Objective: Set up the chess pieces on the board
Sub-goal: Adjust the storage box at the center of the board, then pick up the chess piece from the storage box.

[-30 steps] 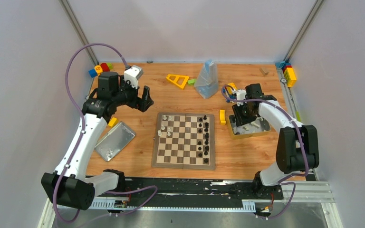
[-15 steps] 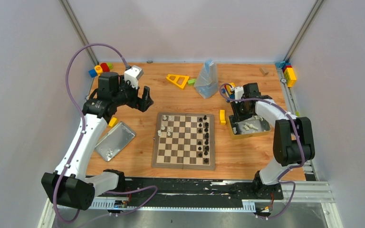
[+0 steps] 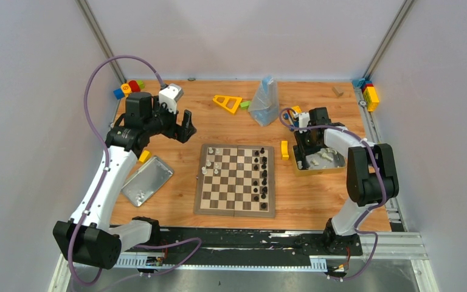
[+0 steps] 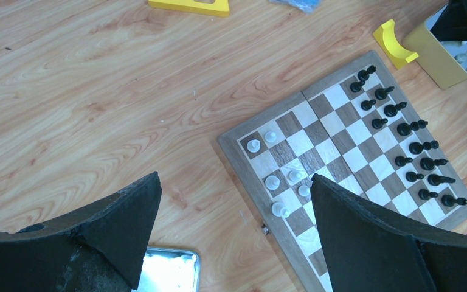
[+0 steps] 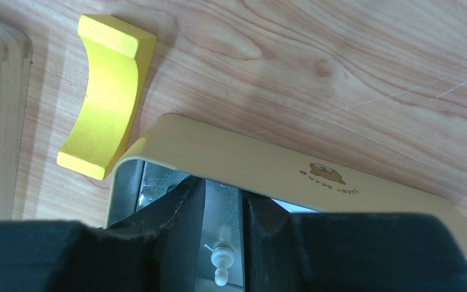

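**Right arm in the tin, reaching for a cream piece**

The right gripper point(image 5: 224, 213) is down inside the yellow-sided tin box point(image 5: 267, 161), which sits near the surface's right edge with a yellow curved block point(image 5: 106, 91) just beside its wall. The fingers stand narrowly apart on either side of a single cream piece point(image 5: 221, 258). Whether they have pinched it or only flank it, I cannot tell from the wrist view. A few more cream pieces point(image 3: 323, 155) lie loose on the tin's floor.

The left gripper point(image 4: 234, 179) hangs spread wide and empty over the bare wood, off the far-left corner of the board point(image 3: 235, 211).

The board lies flat in the middle of the surface. Black pieces point(image 3: 263, 176) stand in two files along its right edge. Only a handful of cream ones point(image 3: 210, 159) stand toward its far-left corner, so most of the cream side is not yet placed.

These figures look light, hard and smooth, and each is smaller than a square. They should slip easily and topple at a nudge. The safest hold is probably across the narrow body just under the head, with gentle pressure so the piece does not squirt out. The tin's walls leave little room, so a straight lift seems wise.

A silver lid point(image 3: 147, 180) lies flat near the left edge.
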Robot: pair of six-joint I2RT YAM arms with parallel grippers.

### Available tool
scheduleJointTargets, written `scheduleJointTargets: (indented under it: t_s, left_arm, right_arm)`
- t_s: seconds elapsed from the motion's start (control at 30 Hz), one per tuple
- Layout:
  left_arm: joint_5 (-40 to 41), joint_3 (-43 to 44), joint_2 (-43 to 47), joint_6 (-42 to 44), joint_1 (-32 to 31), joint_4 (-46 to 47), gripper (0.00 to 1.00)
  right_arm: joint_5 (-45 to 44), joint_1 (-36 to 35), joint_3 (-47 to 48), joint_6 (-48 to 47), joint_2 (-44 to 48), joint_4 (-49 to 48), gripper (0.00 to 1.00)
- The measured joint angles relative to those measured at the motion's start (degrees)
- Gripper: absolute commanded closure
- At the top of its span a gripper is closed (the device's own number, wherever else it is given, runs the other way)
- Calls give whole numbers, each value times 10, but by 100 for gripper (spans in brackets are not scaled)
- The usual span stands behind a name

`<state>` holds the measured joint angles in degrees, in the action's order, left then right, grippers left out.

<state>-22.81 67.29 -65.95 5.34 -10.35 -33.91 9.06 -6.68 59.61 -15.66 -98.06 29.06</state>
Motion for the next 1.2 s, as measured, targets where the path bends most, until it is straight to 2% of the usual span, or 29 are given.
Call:
scheduleJointTargets:
  t_s: [0.6,0.77,1.1,1.2]
  left_arm:
    - [5,-10,0,2,0,8,0]
    - [9,-13,0,5,0,12,0]
    - [11,-19,0,10,0,19,0]
    - [11,-19,0,10,0,19,0]
  right_arm:
    - [1,0,-39,5,4,-95,75]
    - [3,0,-52,5,6,-129,81]
    - [4,0,-64,3,7,-170,99]
    - [0,0,-68,-2,14,-169,100]
